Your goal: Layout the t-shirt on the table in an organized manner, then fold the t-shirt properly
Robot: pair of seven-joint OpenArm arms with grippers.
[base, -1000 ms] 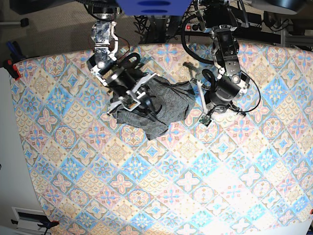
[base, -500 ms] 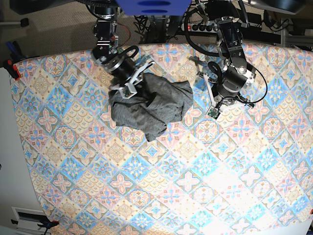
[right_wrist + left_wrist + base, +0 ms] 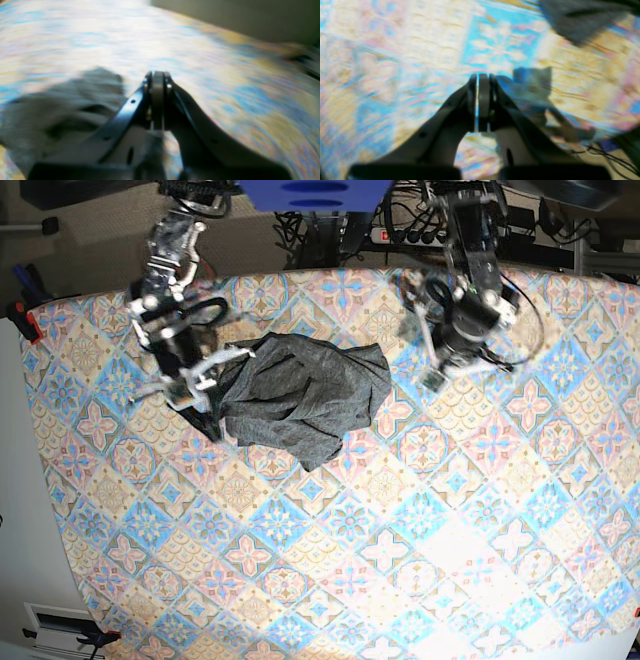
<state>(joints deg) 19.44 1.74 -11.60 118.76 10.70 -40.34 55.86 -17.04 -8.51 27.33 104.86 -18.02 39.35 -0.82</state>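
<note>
Both pincers (image 3: pixel 478 82) (image 3: pixel 157 80) closed, empty — pulled outward off the t-shirt (image 3: pixel 300 395).

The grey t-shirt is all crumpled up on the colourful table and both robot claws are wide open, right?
Not quite. The t-shirt is crumpled on the table, but both claws are shut, holding nothing. The left wrist view shows the left gripper closed; the right wrist view shows the right gripper closed.
</note>
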